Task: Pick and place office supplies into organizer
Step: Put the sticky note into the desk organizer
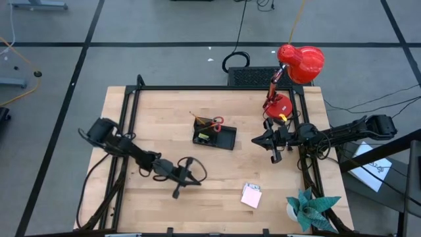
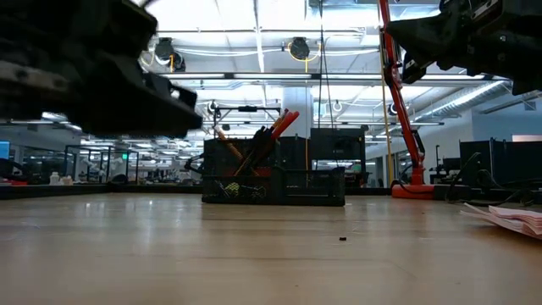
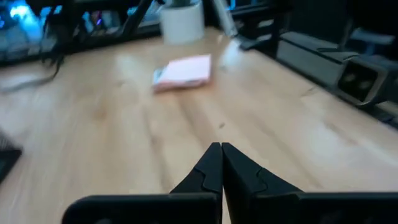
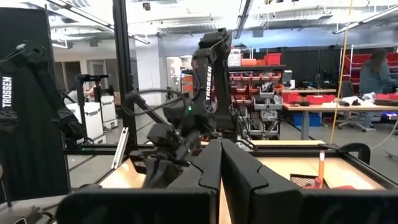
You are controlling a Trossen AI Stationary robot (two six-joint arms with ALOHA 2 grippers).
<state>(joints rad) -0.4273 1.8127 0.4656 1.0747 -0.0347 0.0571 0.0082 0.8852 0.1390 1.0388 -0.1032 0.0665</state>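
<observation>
The black organizer (image 1: 214, 136) (image 2: 273, 181) stands on its base mid-table. Orange pencils (image 1: 201, 121) and the red-handled scissors (image 1: 218, 121) stick up out of its taller section, and a small yellow piece (image 1: 204, 137) lies in a low compartment. The pink sticky-note pad (image 1: 251, 195) (image 3: 183, 71) lies flat near the table's near edge. A tiny black bit (image 2: 342, 238) sits on the bare wood. My left gripper (image 1: 196, 178) (image 3: 221, 147) is shut and empty, hovering left of the pad and pointing toward it. My right gripper (image 1: 256, 139) (image 4: 221, 143) is shut and empty, held level right of the organizer.
A red desk lamp (image 1: 297, 66) and a black ribbed box (image 1: 253, 76) stand at the far right. A teal paper plant in a white pot (image 1: 309, 209) sits in the near right corner. Bare wood (image 1: 217, 171) lies between the organizer and the pad.
</observation>
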